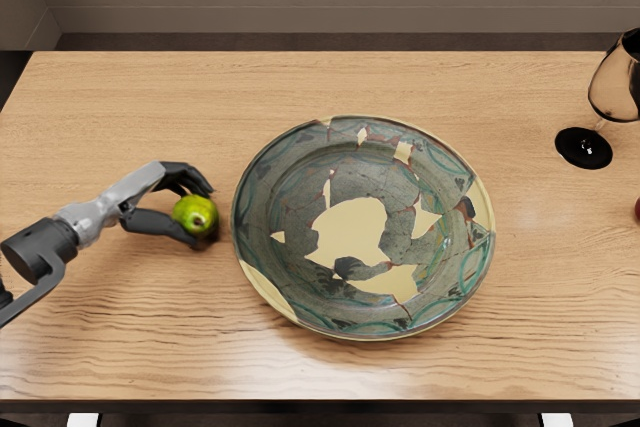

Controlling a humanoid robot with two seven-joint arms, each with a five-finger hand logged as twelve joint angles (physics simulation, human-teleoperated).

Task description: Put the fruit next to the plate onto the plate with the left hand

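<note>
one green fruit inside the left robot hand

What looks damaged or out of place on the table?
The plate: crack-like lines and pale yellow patches break its grey-green surface, as if glaze had flaked off. Otherwise nothing stands out: the left hand holds the green fruit beside the plate's left rim, and the wine glass stands upright.
</note>
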